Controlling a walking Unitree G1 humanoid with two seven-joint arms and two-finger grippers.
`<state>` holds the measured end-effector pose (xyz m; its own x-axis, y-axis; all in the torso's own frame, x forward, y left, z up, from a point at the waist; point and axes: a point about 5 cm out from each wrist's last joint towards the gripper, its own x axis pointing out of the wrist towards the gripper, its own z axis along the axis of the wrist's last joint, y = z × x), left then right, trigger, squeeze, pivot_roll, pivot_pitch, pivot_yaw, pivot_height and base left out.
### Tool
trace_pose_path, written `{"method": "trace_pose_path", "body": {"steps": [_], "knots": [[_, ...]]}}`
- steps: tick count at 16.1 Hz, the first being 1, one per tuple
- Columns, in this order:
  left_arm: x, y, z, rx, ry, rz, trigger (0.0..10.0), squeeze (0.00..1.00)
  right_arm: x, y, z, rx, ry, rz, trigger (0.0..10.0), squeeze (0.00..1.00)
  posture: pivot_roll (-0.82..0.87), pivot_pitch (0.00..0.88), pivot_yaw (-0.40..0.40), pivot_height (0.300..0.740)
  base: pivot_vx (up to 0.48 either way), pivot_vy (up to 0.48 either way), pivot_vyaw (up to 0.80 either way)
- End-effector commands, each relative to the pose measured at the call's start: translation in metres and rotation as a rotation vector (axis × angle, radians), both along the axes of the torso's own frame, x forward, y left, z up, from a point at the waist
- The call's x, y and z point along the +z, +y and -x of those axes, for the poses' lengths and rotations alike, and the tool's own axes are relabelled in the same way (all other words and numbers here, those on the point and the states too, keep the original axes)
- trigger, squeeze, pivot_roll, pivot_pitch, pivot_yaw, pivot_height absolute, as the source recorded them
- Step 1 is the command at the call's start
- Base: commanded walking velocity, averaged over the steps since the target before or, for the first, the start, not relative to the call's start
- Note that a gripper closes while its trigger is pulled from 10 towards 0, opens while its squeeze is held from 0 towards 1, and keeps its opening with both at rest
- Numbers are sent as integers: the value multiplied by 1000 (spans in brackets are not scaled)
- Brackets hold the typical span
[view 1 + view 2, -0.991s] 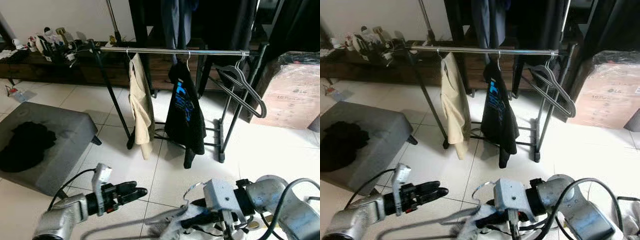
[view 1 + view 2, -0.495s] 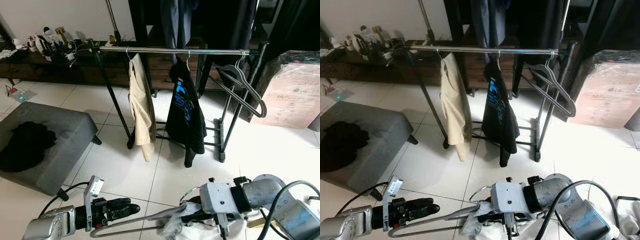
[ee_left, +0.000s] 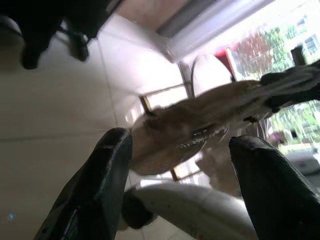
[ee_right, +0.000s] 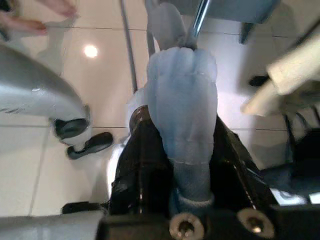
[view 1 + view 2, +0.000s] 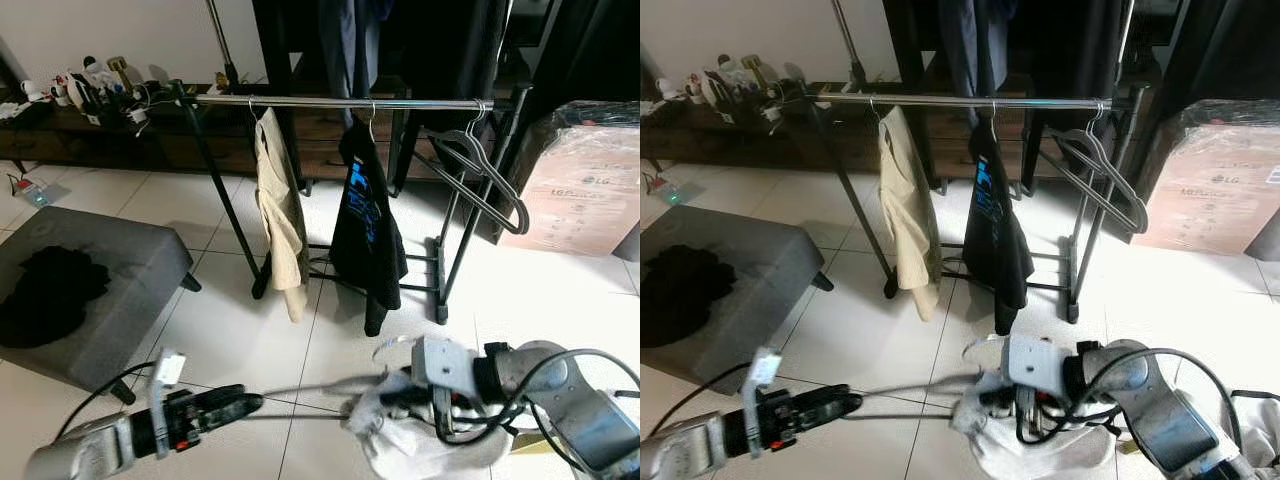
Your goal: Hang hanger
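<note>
A grey hanger (image 5: 310, 388) carrying a white garment (image 5: 420, 445) hangs low over the tiled floor. My right gripper (image 5: 397, 398) is shut on its neck, and bunched pale cloth (image 4: 182, 115) is pressed between the black fingers (image 4: 145, 150) in the right wrist view. The wire hook (image 5: 392, 345) rises above that grip. My left gripper (image 5: 245, 403) is open at the hanger's left arm tip, and the garment (image 3: 200, 125) lies beyond its spread fingers (image 3: 100, 180). The clothes rail (image 5: 340, 102) stands ahead, well above and beyond both grippers.
On the rail hang a beige garment (image 5: 280, 220), a black T-shirt (image 5: 368, 220) and empty grey hangers (image 5: 480, 170) at its right end. A grey ottoman (image 5: 120, 265) with black cloth (image 5: 45, 295) sits left. A cardboard box (image 5: 585, 185) stands right.
The right gripper has lowered the hanger and garment a little. The left arm shifted a little and now sits at the hanger's left end.
</note>
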<state>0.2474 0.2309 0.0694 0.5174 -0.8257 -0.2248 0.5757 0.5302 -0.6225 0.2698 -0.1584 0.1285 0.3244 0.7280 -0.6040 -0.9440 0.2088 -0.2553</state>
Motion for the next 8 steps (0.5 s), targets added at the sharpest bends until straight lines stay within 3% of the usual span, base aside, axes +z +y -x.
{"method": "trace_pose_path", "body": {"steps": [1, 4, 8], "knots": [[6, 9, 4, 33, -10, -1, 10000, 0, 6, -5, -7, -56, -36, -12, 0, 0, -155, 150, 81, 740, 0, 0, 0], [14, -11, 8, 5, -35, 86, 10000, 0, 8, -4, -15, -125, -47, -26, 0, 0, -151, 160, 80, 740, 0, 0, 0], [17, -18, 8, 22, -48, 96, 10000, 0, 7, -7, -16, -138, -53, -23, 0, 0, -149, 167, 82, 740, 0, 0, 0]]}}
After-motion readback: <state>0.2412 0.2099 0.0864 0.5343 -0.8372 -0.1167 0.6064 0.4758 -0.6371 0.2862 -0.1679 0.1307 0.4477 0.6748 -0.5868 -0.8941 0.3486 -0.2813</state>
